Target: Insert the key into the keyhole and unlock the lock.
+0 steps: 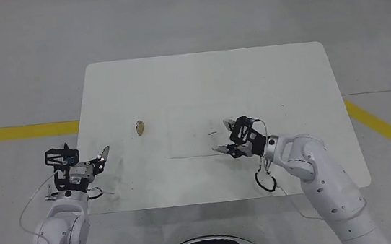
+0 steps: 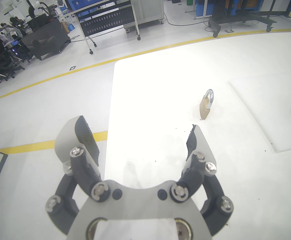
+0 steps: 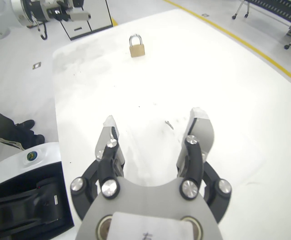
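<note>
Top camera overhead; both wrist cameras low, toward the lock [image 2: 205, 108].

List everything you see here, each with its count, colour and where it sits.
table: one, white, in front of the robot
padlock: one, brass body with silver shackle, on the table nearer the left arm
key: one, small, silvery, on the table just ahead of the right end effector
sheet: one, white, flat on the table's middle
floor tape: several strips, yellow, on the grey floor around the table
left end effector: one, silver and black, open, at the table's left edge
right end effector: one, silver and black, open, by the key
</note>
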You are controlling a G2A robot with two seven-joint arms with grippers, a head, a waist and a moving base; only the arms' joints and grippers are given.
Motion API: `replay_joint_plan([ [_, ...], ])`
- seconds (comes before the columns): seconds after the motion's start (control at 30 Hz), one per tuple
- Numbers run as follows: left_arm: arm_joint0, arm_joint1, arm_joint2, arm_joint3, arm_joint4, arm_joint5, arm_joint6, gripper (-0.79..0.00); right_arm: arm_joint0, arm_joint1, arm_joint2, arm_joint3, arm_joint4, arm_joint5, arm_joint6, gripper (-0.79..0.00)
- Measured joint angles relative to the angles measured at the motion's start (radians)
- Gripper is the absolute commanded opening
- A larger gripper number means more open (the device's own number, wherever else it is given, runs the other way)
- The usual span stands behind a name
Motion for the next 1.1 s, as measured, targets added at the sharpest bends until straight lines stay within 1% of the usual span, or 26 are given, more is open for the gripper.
replay_joint_plan([
  [0.07,0.0,0.0,0.0,0.0,0.0,0.0,0.0,0.0,0.049,-0.006,-0.037,0.039,-0.008,0.018,0.055,-0.357],
  [0.13,0.0,0.0,0.0,0.0,0.0,0.0,0.0,0.0,0.08,-0.01,-0.063,0.065,-0.023,0.036,0.094,-0.314],
  [0.33,0.0,0.0,0.0,0.0,0.0,0.0,0.0,0.0,0.137,-0.015,-0.104,0.112,-0.039,0.06,0.154,-0.366],
  [0.4,0.0,0.0,0.0,0.0,0.0,0.0,0.0,0.0,0.149,-0.016,-0.114,0.116,-0.056,0.068,0.169,-0.36],
  [0.43,0.0,0.0,0.0,0.0,0.0,0.0,0.0,0.0,0.154,-0.016,-0.119,0.118,-0.063,0.071,0.176,-0.391],
  [0.53,0.0,0.0,0.0,0.0,0.0,0.0,0.0,0.0,0.171,-0.019,-0.139,0.129,-0.064,0.068,0.187,-0.419],
  [0.63,0.0,0.0,0.0,0.0,0.0,0.0,0.0,0.0,0.19,-0.022,-0.156,0.143,-0.053,0.055,0.189,-0.419],
  [0.8,0.0,0.0,0.0,0.0,0.0,0.0,0.0,0.0,0.221,-0.026,-0.182,0.158,-0.067,0.062,0.212,-0.425],
  [0.9,0.0,0.0,0.0,0.0,0.0,0.0,0.0,0.0,0.238,-0.03,-0.204,0.166,-0.078,0.066,0.232,-0.446],
  [0.93,0.0,0.0,0.0,0.0,0.0,0.0,0.0,0.0,0.244,-0.031,-0.21,0.169,-0.082,0.069,0.238,-0.471],
  [0.97,0.0,0.0,0.0,0.0,0.0,0.0,0.0,0.0,0.25,-0.033,-0.218,0.172,-0.084,0.073,0.242,-0.551],
  [1.0,0.0,0.0,0.0,0.0,0.0,0.0,0.0,0.0,0.255,-0.034,-0.223,0.175,-0.085,0.075,0.245,-0.677],
  [1.03,0.0,0.0,0.0,0.0,0.0,0.0,0.0,0.0,0.259,-0.035,-0.226,0.176,-0.084,0.077,0.247,-0.782],
  [1.1,0.0,0.0,0.0,0.0,0.0,0.0,0.0,0.0,0.266,-0.035,-0.227,0.177,-0.075,0.075,0.249,-0.785],
])
